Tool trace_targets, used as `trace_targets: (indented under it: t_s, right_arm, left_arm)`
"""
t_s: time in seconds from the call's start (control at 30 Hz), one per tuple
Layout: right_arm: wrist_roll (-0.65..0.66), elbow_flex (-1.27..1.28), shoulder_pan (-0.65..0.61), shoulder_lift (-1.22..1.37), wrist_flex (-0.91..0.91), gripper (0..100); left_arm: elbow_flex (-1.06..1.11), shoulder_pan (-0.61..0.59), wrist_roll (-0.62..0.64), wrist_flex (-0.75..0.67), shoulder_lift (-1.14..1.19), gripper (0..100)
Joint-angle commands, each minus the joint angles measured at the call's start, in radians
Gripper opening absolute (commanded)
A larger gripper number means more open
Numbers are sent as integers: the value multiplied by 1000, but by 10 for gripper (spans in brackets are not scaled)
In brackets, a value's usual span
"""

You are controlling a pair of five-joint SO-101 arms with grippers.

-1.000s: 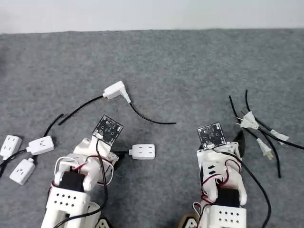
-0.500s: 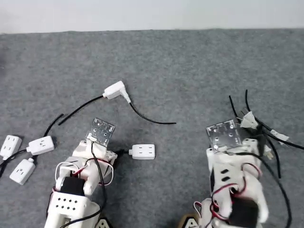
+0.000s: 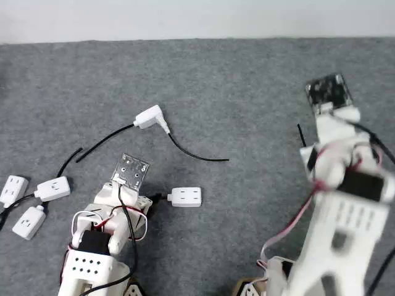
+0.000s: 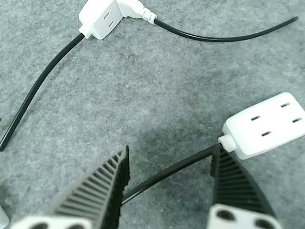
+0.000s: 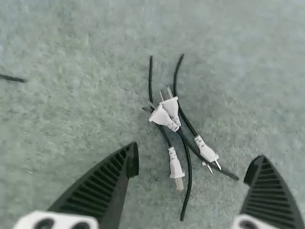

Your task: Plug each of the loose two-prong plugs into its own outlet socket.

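Spanning view: grey carpeted bench [image 3: 247,80], white wall [image 3: 185,18] along far edge. Left tool [image 4: 171,152] released, straddling black cord [image 4: 167,173] beside outlet socket [image 4: 267,125]. Right tool [image 5: 195,152] released, above loose two-prong plugs [image 5: 164,114] near right edge. Open carpet mid-bench and far side.

Four white two-prong plugs [image 5: 164,114] on short black cords lie in a loose heap on the grey desk [image 3: 247,92], their cords crossing. Two of them lie touching, prongs pointing much the same way; the other two lie just beside them along the cords. A single socket [image 3: 184,197], white and flat with its slots up, lies near the middle, a black cord leaving one end. Farther back lies a joined plug and socket [image 3: 150,117], a black cord trailing from each end. Three more white sockets [image 3: 53,188] lie close together at the desk's left edge.
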Motion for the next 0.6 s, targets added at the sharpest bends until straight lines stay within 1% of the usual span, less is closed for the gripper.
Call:
trace_targets:
  t_s: [0.0,0.1,0.23,0.4,0.57]
  right_arm:
    - [83,-121,35,252,-1,353]
    - [181,-190,61,418,-1,353]
    - [321,-262,87,573,-1,353]
    - [486,-272,88,682,-1,353]
    - [572,-269,85,739,7,353]
  left_arm:
    - [-7,-2,11,-26,-12,258]
    - [-7,-2,11,-28,-12,258]
    - [-7,-2,9,-31,-12,258]
    - [-7,-2,9,-46,-8,258]
    - [4,20,8,-52,-11,258]
